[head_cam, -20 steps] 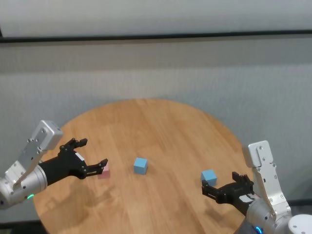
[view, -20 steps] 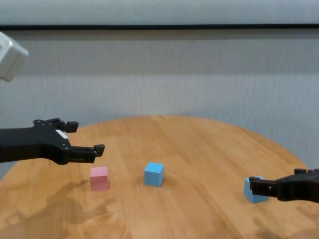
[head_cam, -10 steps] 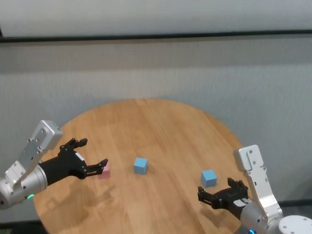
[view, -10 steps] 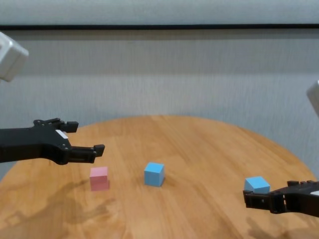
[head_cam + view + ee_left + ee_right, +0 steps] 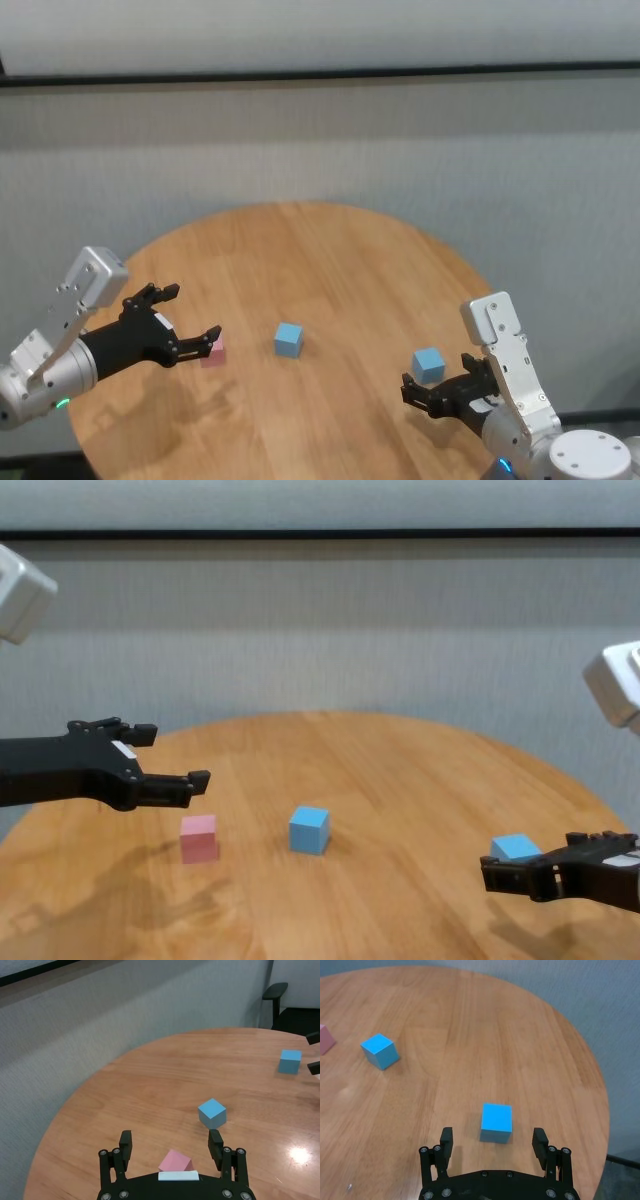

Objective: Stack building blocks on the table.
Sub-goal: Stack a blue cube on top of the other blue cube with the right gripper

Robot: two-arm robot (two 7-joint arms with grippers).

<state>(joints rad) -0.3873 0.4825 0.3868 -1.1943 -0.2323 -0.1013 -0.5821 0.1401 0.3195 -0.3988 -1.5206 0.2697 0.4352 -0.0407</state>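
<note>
With all three cubes lying apart on the table (image 5: 330, 260), the spread right gripper (image 5: 432, 392) sits just near of the blue cube (image 5: 428, 364) at four o'clock and could shove it away, while the spread left gripper (image 5: 185, 325) hangs over the pink cube (image 5: 213, 353) at nine, beside the centre blue cube (image 5: 288, 340).

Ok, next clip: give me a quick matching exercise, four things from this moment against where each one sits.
Things:
1. pink block
2. middle blue block
3. right-hand blue block
4. left gripper

Places:
A. near the centre of the table, with no gripper by it
B. on the table's right side, just ahead of the open right gripper
C. hovering open on the table's left side, above the pink block
D. on the table's left side, under the open jaws

Pairs: 1-D, 2-A, 3-B, 4-C
</note>
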